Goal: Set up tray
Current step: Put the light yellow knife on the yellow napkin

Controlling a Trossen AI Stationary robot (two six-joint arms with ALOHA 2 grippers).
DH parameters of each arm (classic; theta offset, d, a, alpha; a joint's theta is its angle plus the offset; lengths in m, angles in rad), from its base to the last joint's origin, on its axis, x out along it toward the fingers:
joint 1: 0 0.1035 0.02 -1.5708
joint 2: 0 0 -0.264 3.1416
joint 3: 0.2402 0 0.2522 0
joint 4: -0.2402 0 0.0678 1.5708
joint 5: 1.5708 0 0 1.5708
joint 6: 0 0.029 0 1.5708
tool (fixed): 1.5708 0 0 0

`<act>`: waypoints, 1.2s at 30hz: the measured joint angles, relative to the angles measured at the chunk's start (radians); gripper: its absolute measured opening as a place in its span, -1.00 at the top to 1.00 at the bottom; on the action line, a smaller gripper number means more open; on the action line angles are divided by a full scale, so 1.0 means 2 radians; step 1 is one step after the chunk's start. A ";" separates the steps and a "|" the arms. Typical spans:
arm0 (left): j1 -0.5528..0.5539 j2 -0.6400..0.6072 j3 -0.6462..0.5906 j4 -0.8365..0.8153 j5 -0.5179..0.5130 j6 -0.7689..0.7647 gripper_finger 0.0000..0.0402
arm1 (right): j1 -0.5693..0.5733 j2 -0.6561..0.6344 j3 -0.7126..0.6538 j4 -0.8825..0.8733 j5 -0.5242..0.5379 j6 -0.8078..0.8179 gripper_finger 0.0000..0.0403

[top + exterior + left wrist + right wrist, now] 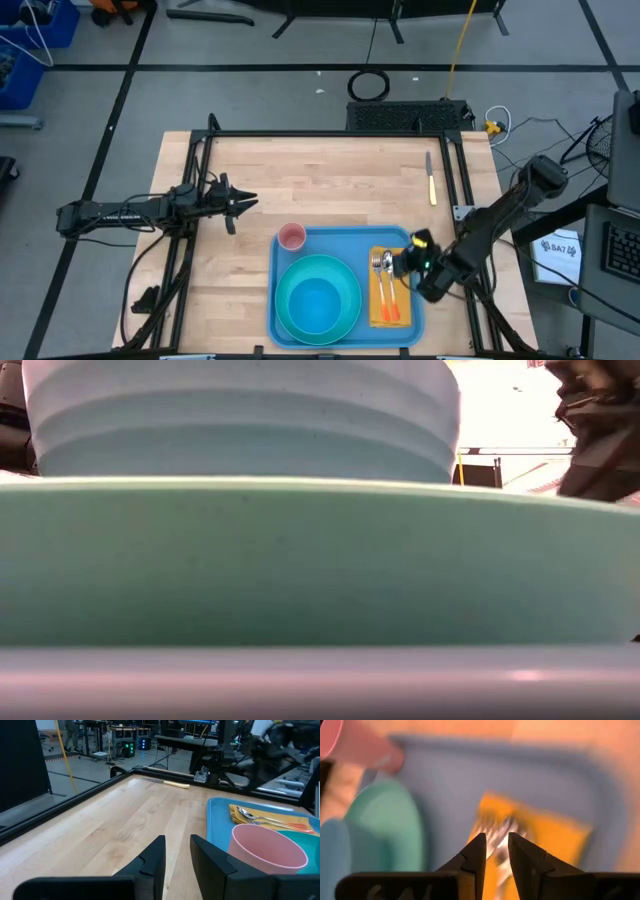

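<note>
Tray sits at table's near edge, loaded. Stiff, light plastic, slick; grip the raised rim. Right end effector over the cutlery, slightly parted, holding nothing. Left end effector parted, idle.

Left hand hangs slightly parted — right hand likewise, arm bent.

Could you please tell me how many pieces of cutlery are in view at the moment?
3. A spoon and a fork with orange handles lie side by side on the yellow napkin in the tray. A knife lies on the table, beyond the tray.
</note>
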 joint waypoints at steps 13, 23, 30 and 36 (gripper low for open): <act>0.000 0.000 0.000 0.001 0.000 0.000 0.54 | -0.276 -0.165 0.000 -0.306 -0.050 -0.266 0.64; 0.000 0.000 0.000 0.001 0.000 0.000 0.54 | -0.567 -0.160 0.000 -0.286 -0.119 -0.499 0.64; 0.000 0.000 0.000 0.001 0.000 0.000 0.54 | -0.716 -0.109 0.000 -0.202 -0.182 -0.628 0.64; 0.000 0.000 0.000 0.001 0.000 0.000 0.54 | -0.760 -0.104 0.000 -0.081 -0.231 -0.661 0.64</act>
